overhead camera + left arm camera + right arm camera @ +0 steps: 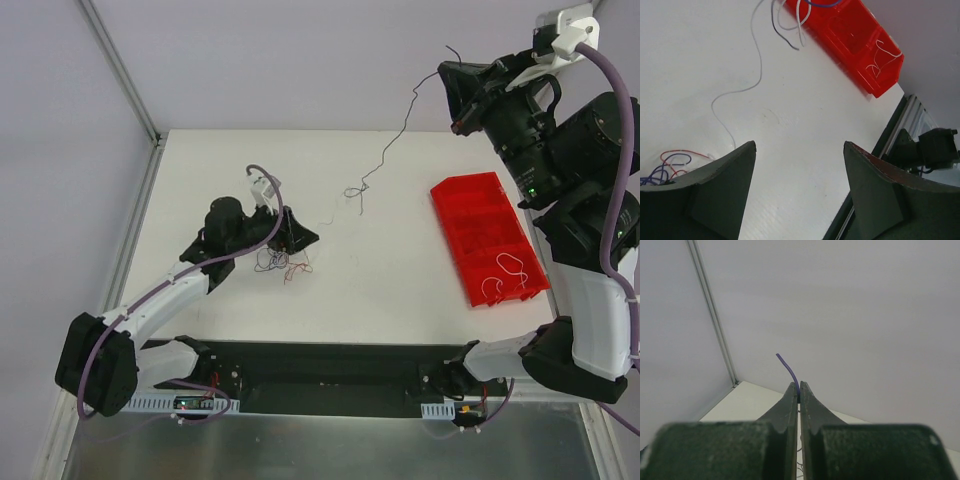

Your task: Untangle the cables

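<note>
Pinching one dark purple cable in the right gripper, jaws pressed together on its upper end, high above the far edge of the worktop; hanging from there in a slack slant down to a small curl in the air above the worktop, well apart from the tangle of red and purple cables at front left. Moving well above the worktop near that tangle with the left gripper, jaws spread and gripping nothing; tangle just beside the outer face of one finger, not between the two.

For the step in hand, judged as drawing the single cable free: lift slowly and along the line of the cable, not sideways; watch the curl at the bottom for a snag on the thin white strand lying near it; grip firmly against slipping, given so fine a wire; cannot tell of any link between the lower end and the tangle, so be ready to pin the tangle with the left jaws at the first sign of dragging.

Containers: one red bin on the right of the worktop, divided into compartments; in the compartment at the near end, a looped white wire; nothing made out in the others. Probably the place for freed cables; carry the purple one there once hanging clear.
</note>
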{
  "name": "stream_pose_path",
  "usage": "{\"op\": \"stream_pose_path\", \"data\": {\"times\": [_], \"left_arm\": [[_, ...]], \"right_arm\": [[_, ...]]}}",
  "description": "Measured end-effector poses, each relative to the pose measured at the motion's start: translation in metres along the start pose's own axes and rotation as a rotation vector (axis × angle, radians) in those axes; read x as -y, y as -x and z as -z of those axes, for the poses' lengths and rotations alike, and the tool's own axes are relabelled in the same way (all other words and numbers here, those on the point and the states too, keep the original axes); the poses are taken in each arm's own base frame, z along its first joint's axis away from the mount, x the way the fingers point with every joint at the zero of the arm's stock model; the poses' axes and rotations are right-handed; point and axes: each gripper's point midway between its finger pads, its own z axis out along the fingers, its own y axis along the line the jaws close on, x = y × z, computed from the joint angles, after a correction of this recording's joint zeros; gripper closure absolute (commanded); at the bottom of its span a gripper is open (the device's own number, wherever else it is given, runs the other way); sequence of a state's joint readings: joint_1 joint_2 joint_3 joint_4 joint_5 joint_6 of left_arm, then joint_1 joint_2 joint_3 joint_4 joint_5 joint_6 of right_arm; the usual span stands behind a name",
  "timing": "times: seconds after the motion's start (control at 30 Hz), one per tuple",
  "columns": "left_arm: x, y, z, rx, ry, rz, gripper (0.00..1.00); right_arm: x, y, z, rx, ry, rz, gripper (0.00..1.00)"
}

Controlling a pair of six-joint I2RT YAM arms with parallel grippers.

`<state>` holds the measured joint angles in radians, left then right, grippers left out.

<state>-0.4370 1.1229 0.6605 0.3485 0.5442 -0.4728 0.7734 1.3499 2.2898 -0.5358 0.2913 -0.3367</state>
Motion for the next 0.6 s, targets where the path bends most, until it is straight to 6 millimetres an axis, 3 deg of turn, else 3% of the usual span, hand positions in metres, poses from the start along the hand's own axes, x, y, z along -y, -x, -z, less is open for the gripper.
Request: {"op": "stream_pose_path", "data": {"times": [0.2, 0.3, 0.6], "left_arm": [[0.024, -0.021, -0.022, -0.034, -0.044, -0.244, 0.25], [0.027, -0.03, -0.035, -0.047, -0.031, -0.375, 0.25], [0.006, -0.049, -0.086, -0.143, -0.024, -0.501, 0.29]], "right_arm": [[-0.004, 0.003, 0.001, 0.007, 0.024, -0.013, 1.0], [-0.006, 0.003, 0.001, 0.007, 0.032, -0.018, 1.0], [-0.011, 0.004, 0.002, 0.009, 0.058, -0.042, 1.0]]}}
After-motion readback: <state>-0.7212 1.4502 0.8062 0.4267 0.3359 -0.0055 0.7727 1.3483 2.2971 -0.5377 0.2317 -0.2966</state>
